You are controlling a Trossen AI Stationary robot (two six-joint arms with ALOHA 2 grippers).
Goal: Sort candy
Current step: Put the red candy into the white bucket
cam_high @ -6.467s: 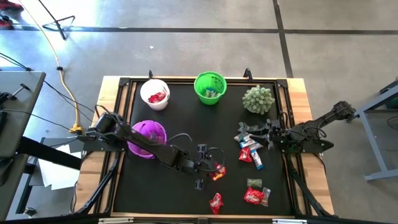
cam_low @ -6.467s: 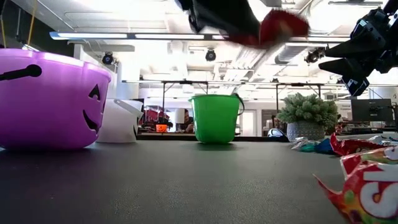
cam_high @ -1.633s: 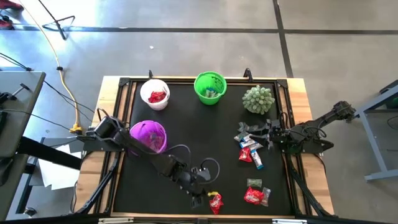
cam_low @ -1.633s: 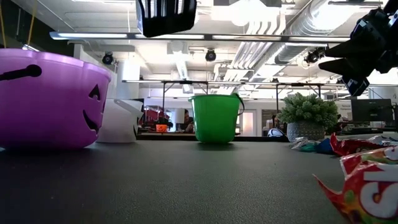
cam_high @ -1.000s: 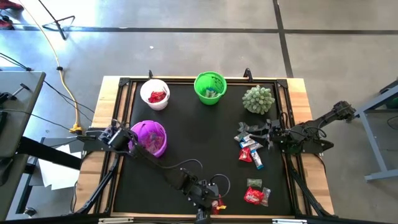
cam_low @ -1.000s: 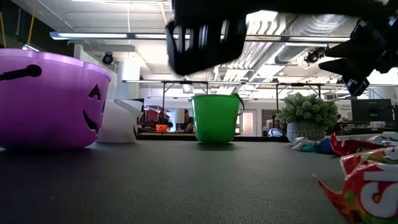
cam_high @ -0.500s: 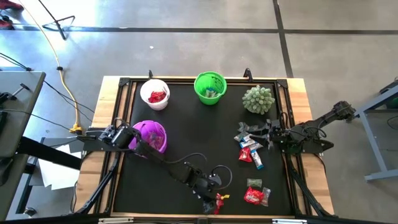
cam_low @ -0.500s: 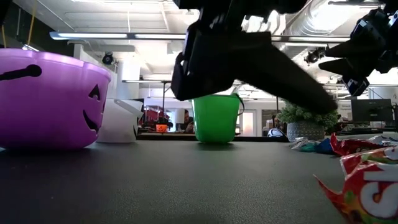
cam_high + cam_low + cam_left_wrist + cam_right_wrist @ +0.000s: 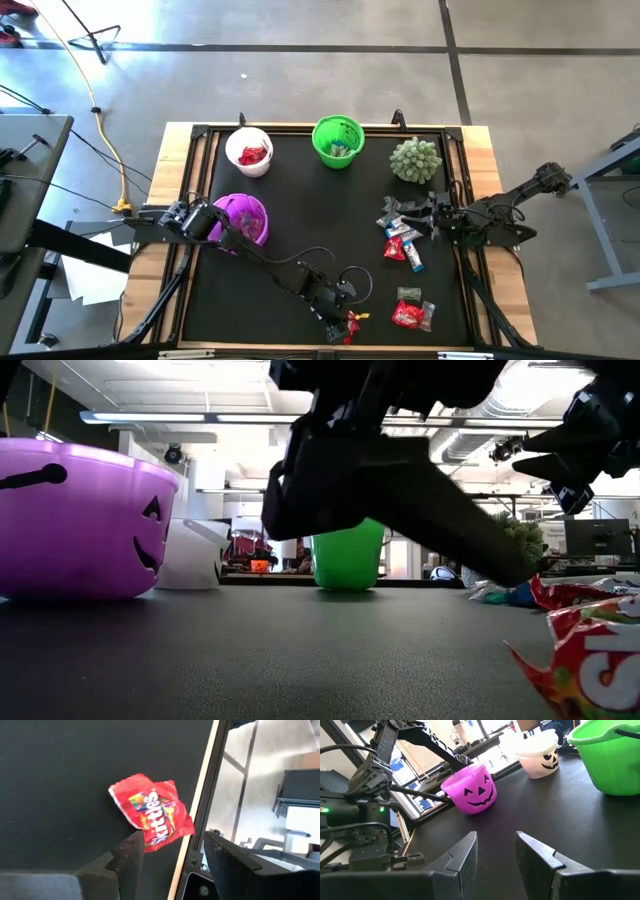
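Observation:
A red candy packet (image 9: 152, 812) lies flat on the black mat close to the table's near edge (image 9: 350, 326). My left gripper (image 9: 172, 852) hovers open right by it, slanting down, and one finger's tip shows in front of the packet's corner. More candy lies in a pile (image 9: 400, 240) at the right, with three more packets (image 9: 412, 314) nearer the front. My right gripper (image 9: 432, 212) waits open beside the pile at the table's right, with nothing between its fingers (image 9: 495, 852).
A purple pumpkin cup (image 9: 243, 222), a white cup (image 9: 249, 151) and a green cup (image 9: 338, 141) hold candy at the left and far side. A spiky pale-green ball (image 9: 415, 159) stands far right. The table's raised frame (image 9: 200, 805) runs next to the red packet.
My left gripper has moved a little toward the table's right along the near edge and sunk toward the red packet, rolling somewhat. In the low view the arm now hangs lower. The packet has stayed where it was.

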